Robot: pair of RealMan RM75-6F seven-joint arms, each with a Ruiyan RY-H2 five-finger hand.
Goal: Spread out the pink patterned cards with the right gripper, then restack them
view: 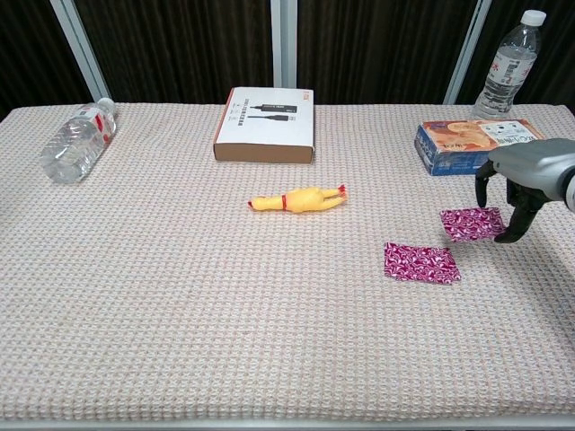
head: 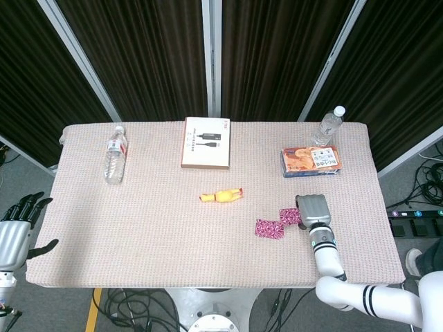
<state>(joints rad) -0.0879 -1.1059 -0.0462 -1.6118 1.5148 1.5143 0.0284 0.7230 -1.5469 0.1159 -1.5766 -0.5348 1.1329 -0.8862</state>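
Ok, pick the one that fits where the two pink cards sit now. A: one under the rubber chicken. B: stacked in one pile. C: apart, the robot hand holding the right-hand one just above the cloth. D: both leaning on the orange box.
C: one pink card lies alone; the other card is apart, held just above the cloth by the right robot hand.

A coarse, matt woven cloth point(view: 180, 314) is seen over the table, with glossy pink patterned cards point(view: 421, 262), clear plastic bottles point(view: 76, 141) and a rubbery-looking yellow chicken point(view: 298, 199).
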